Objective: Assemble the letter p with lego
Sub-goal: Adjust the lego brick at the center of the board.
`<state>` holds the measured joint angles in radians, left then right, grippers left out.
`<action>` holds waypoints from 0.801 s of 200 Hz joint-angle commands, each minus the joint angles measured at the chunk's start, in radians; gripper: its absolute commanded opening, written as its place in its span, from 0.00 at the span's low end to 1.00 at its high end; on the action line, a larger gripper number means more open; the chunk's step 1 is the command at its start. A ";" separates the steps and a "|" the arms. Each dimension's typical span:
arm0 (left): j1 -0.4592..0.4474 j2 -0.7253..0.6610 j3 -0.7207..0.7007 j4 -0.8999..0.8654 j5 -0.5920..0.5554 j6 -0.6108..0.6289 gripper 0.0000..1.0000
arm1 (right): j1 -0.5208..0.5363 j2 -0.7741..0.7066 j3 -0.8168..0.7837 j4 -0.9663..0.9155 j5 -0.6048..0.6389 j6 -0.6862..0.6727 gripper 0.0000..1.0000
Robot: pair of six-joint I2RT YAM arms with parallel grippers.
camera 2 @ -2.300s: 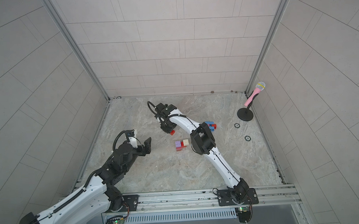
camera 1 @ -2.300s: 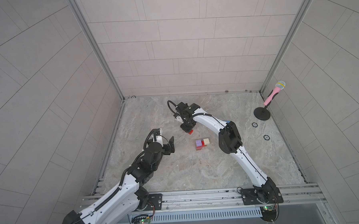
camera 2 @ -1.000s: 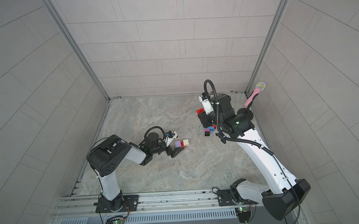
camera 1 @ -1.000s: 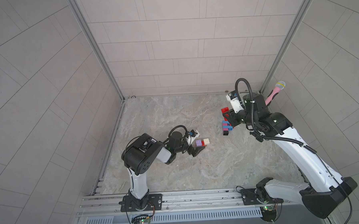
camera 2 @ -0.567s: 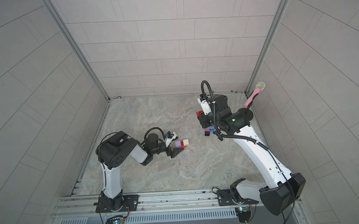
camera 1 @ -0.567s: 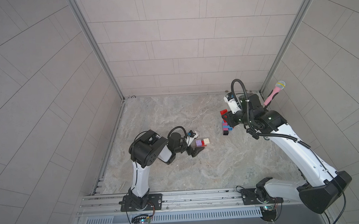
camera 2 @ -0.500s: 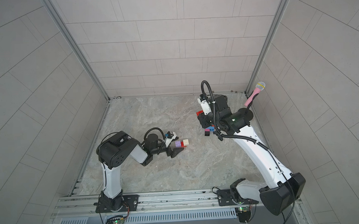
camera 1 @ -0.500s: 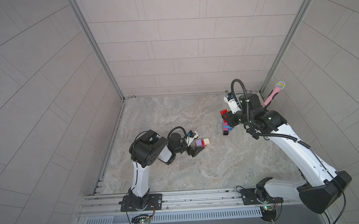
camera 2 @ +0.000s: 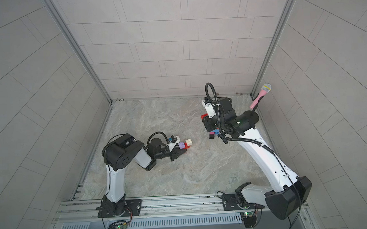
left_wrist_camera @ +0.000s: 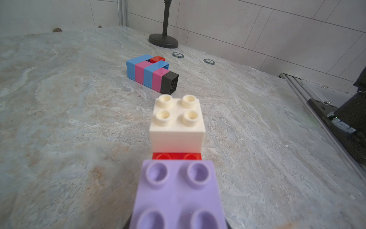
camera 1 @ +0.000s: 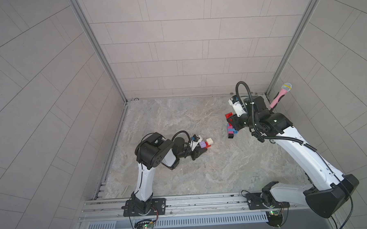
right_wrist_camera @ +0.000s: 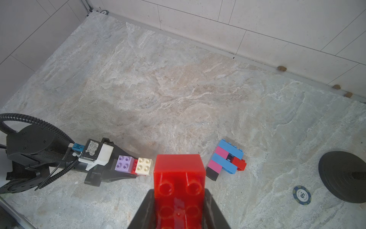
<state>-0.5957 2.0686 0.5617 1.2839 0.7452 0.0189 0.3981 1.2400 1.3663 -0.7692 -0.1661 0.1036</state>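
Mid-table sits a small lego piece: a lilac brick [camera 1: 202, 144] and a cream brick [camera 1: 209, 141] on a red base [left_wrist_camera: 177, 156]. My left gripper [camera 1: 200, 149] lies low on the table, shut on the lilac end [right_wrist_camera: 123, 165]; its fingers are mostly hidden in the left wrist view. Farther right lies an assembly of blue, pink, black and red bricks [camera 1: 230, 130] [right_wrist_camera: 225, 160]. My right gripper [right_wrist_camera: 179, 192] hovers above it, shut on a red oblong brick [right_wrist_camera: 179, 176], which both top views show [camera 2: 204, 115].
A pink microphone [camera 1: 280, 93] stands on a black round base [right_wrist_camera: 344, 178] at the back right corner. Two poker chips [left_wrist_camera: 177, 55] [left_wrist_camera: 209, 61] lie near it. Tiled walls enclose three sides, and a metal rail [camera 1: 182, 202] runs along the front.
My left gripper's jaws have closed in on the lilac end of the piece. The right arm, still holding the red brick, swung far to the right from mid-table, then held.
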 commanded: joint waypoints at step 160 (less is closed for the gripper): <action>0.002 0.209 0.258 -0.357 0.190 0.269 0.00 | 0.128 0.307 0.040 -0.309 -0.098 -1.004 0.02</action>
<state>-0.5957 2.2330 0.8120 1.2255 0.9504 0.1612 0.5274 1.4780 1.3598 -1.0241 -0.2760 -0.7574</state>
